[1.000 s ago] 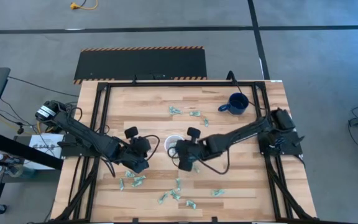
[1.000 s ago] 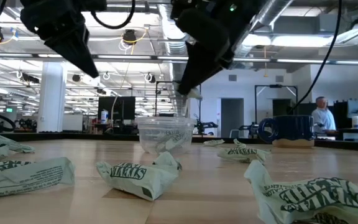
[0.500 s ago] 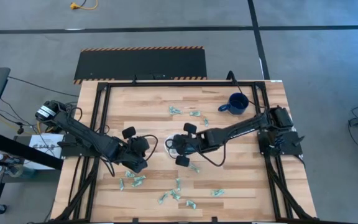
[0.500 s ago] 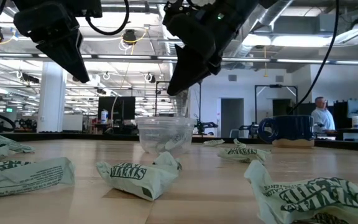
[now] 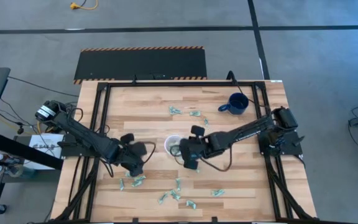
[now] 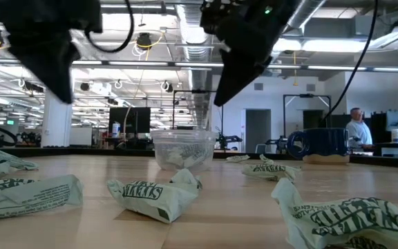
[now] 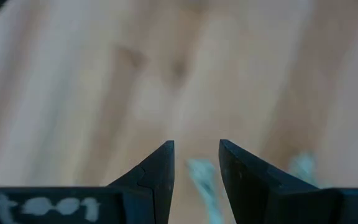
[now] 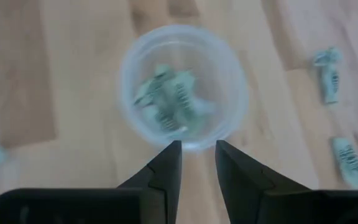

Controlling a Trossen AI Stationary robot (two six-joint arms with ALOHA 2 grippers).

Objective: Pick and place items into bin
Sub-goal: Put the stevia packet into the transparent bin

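Having dropped its wrapper into the bin [image 5: 173, 145] at mid-desk, the right gripper [image 8: 197, 163] backs off rightward, fingers parted and empty, while the left gripper [image 7: 196, 168], fingers spread, descends on the items [image 5: 133, 181] nearby, seemingly next to pinch.

Pale wood-plank table [image 5: 142, 102] (matt), translucent plastic cup [image 8: 182, 87], crinkled paper-like wrappers [image 6: 154, 195], glossy blue mug [image 5: 236, 103]
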